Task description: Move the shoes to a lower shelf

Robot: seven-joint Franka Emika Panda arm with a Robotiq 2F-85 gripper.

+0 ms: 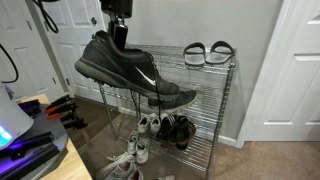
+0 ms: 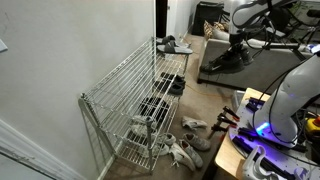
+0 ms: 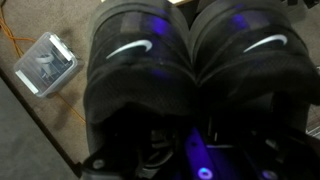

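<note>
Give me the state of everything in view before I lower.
black shoes: held aloft as a pair, in front of the rack.
gripper: jaws shut on the black shoes.
grey sandals: resting on the top tier.
middle tier: black shoes not on it yet.
white sneakers: lying at the rack's foot.

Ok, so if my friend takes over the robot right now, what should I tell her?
Pincer: shut on the pair of black low-top lace-up shoes, gripping from above.
Shoes: in the air in front of the silver wire rack, near top-tier height, touching no shelf.
Done: shoes are picked up.
Left: bring them down onto the middle wire tier, then let go. Leave the grey slide sandals on the top tier.
</note>
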